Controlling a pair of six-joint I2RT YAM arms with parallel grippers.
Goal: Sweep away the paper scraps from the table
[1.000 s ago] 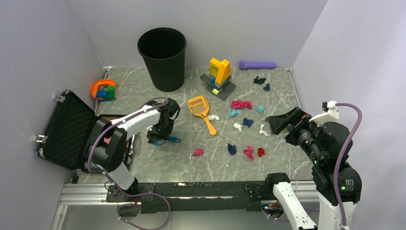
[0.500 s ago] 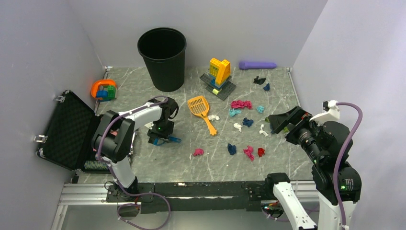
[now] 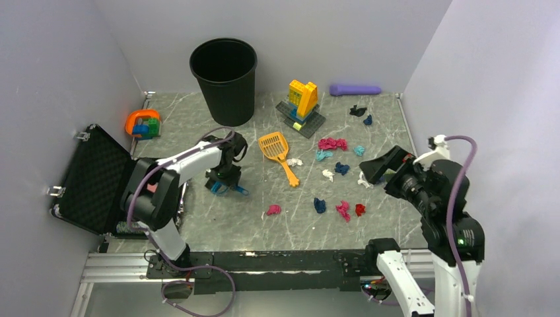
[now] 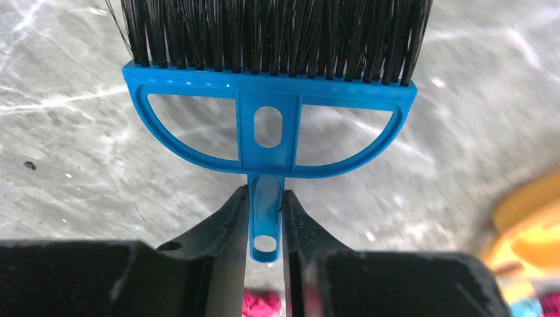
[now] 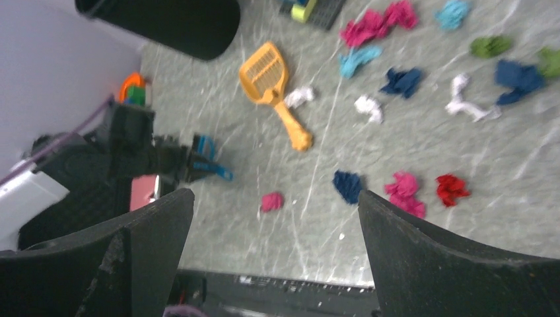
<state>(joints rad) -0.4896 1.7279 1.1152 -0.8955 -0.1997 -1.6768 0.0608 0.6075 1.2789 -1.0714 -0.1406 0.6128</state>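
Several small paper scraps (image 3: 332,143), pink, blue, white, red and teal, lie scattered over the right half of the grey marble table (image 3: 218,224). One pink scrap (image 5: 271,201) lies alone near the front. My left gripper (image 4: 265,198) is shut on the thin handle of a blue brush (image 4: 271,99) with black bristles; it sits left of centre (image 3: 223,185). My right gripper (image 5: 275,195) hangs wide open above the table's right side (image 3: 378,168), holding nothing. An orange scoop (image 3: 277,148) lies flat between the two arms.
A black bin (image 3: 223,79) stands at the back. An open black case (image 3: 92,178) hangs off the left edge. A yellow-and-orange brick build (image 3: 302,102), a purple cylinder (image 3: 355,89) and an orange toy (image 3: 142,123) sit along the back.
My left gripper has closed onto the brush handle. The right arm has shifted slightly left, still open.
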